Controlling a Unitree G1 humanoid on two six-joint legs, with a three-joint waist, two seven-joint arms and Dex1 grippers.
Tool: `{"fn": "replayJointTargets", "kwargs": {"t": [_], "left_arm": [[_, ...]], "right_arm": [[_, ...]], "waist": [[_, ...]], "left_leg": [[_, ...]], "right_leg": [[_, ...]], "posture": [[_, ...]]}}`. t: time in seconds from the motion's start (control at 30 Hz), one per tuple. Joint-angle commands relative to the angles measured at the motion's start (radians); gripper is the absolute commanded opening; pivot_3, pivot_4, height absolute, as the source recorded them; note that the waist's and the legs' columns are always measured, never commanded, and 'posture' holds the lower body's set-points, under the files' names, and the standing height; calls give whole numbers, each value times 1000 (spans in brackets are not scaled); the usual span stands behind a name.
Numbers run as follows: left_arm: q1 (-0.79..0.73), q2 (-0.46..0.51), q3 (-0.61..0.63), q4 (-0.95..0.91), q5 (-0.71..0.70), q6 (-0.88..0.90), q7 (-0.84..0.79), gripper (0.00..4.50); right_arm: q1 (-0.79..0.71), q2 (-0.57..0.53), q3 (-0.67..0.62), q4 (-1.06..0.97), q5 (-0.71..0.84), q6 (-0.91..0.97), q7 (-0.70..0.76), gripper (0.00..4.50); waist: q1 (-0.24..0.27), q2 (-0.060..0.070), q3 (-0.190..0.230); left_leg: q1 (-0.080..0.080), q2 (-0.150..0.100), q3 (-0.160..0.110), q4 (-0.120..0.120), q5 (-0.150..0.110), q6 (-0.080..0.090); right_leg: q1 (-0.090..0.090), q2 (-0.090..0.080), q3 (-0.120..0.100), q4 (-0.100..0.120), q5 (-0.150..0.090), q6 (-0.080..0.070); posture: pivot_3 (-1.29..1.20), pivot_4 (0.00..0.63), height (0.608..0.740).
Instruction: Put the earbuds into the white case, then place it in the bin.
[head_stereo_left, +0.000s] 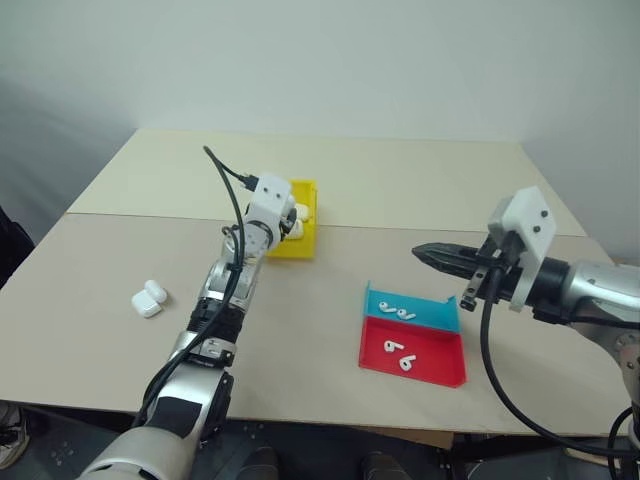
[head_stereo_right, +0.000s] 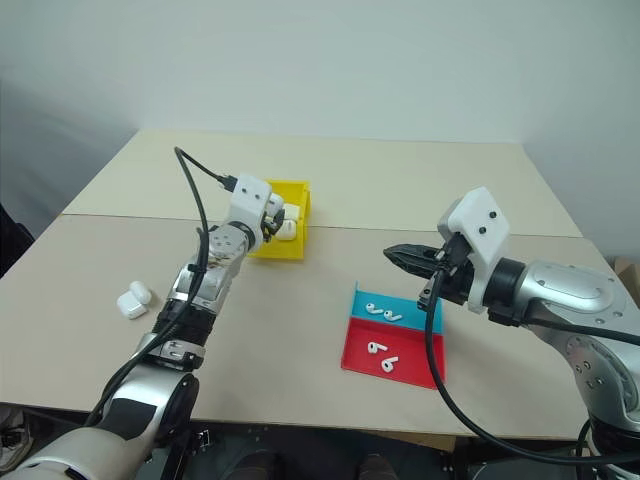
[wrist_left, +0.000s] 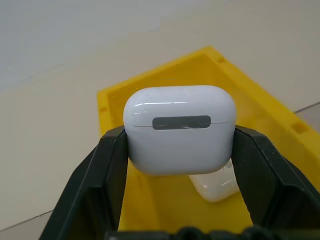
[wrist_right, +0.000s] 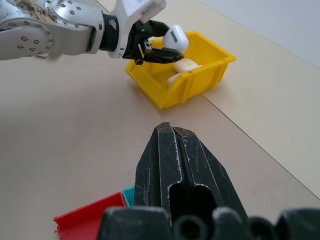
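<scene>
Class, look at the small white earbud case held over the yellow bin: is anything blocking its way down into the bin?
Nothing visible blocks it. The glossy white plastic case hangs between the left gripper's fingers above the open yellow plastic bin. Two other white cases lie inside, leaving room beside them.

Both arms are silver-grey metal with black joint segments and small dark screws. Each wrist carries a white boxy camera housing with two dark holes. Black cables loop along both forearms. Each tool, the left tool (wrist_right: 159, 47) and the right tool (head_stereo_left: 432, 256), has two black, scuffed fingers.
</scene>
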Motion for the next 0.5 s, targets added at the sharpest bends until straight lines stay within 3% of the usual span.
{"fn": "replayJointTargets", "kwargs": {"t": [0.03, 0.07, 0.27, 0.4, 0.5], "left_arm": [[-22, -6, -4, -6, 14, -58, 22, 4090], [-22, -9, -3, -10, 15, -71, 32, 4422], [-5, 1, 41, -113, -26, -82, 26, 4471], [107, 47, 136, -323, -251, -81, -221, 4471], [255, 139, 152, -531, -359, -2, -373, 4471]], "right_arm": [[-9, -13, -14, -14, 13, 4, -19, 0], [-10, -16, -11, -13, 12, 3, -20, 0], [2, -39, -3, -7, 0, -8, -11, 0], [45, -74, -10, -4, -22, -41, 33, 0], [169, -130, -50, -2, -86, -157, 167, 0]], "waist": [[0, 0, 0], [0, 0, 0], [0, 0, 0], [-4, 0, 0], [-7, 0, 0]], "left_leg": [[0, 0, 0, 0, 0, 0], [0, 0, 0, 0, 0, 0], [0, 0, 0, 0, 0, 0], [0, 0, 0, 0, 0, 0], [1, 1, 0, 0, 0, -1]], "right_leg": [[0, 0, 0, 0, 0, 0], [0, 0, 0, 0, 0, 0], [0, 0, 0, 0, 0, 0], [0, 0, 0, 0, 0, 0], [0, 0, 0, 0, 0, 0]], "posture": [[0, 150, 740], [0, 150, 740], [0, 150, 740], [0, 150, 740], [0, 150, 740]]}}
